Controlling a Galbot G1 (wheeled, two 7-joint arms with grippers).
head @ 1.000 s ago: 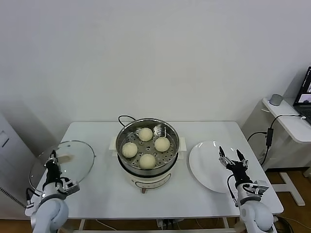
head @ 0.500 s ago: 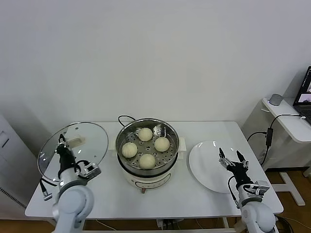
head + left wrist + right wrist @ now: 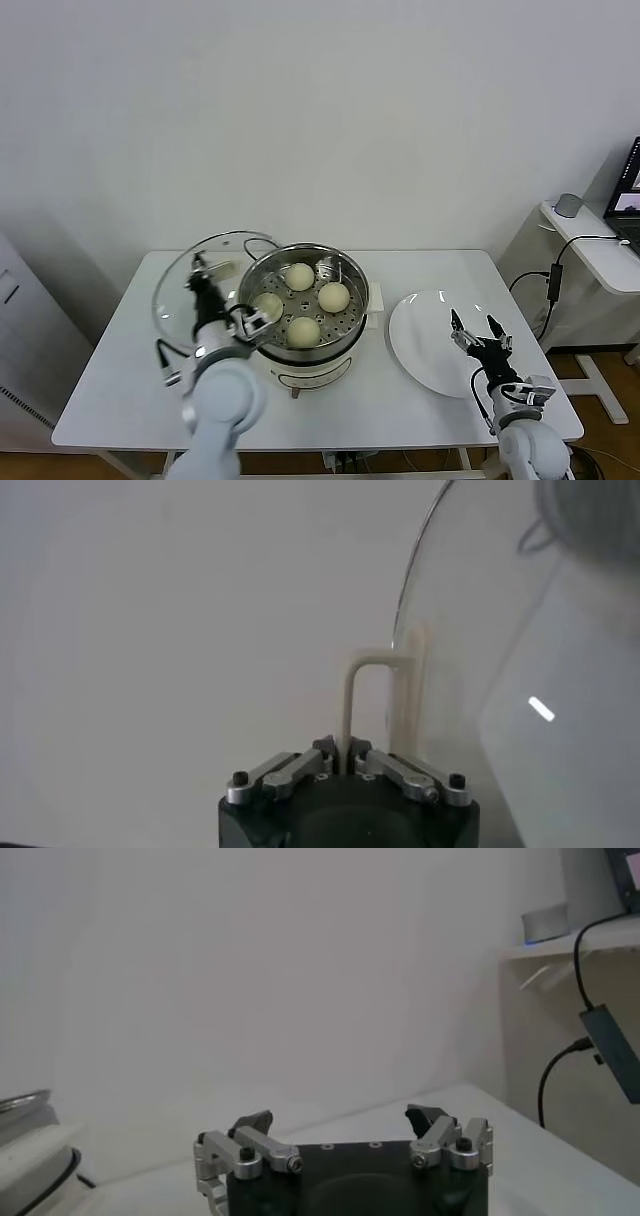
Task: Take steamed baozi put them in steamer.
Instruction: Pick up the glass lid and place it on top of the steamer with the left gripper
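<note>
The left gripper (image 3: 347, 762) is pinched tight on the cream handle (image 3: 372, 695) of the glass lid (image 3: 200, 280), which lies roughly level below the fingers, its rim just beside the near-left side of the steamer (image 3: 305, 262). All four buns (image 3: 299, 276) already sit inside on the holed floor, well apart from those fingers, so what looks left to do is covering the pot. The main risk is the grip itself: the handle is a thin loop held only at its bend, and a heavy glass disc hanging off it could swing or twist between the pads when the arm lowers it (a slip here would drop glass onto steel or the table (image 3: 130, 350)). A second risk is lowering off-centre, so the lid's edge catches the steamer wall and sits crooked, or nudges the whole cooker on its base. The lid may also press on a bun if it comes down tilted. The right gripper (image 3: 475, 332) waits with its fingers spread wide and nothing between them, over the near edge of the white plate (image 3: 420, 335), which holds no bun.
</note>
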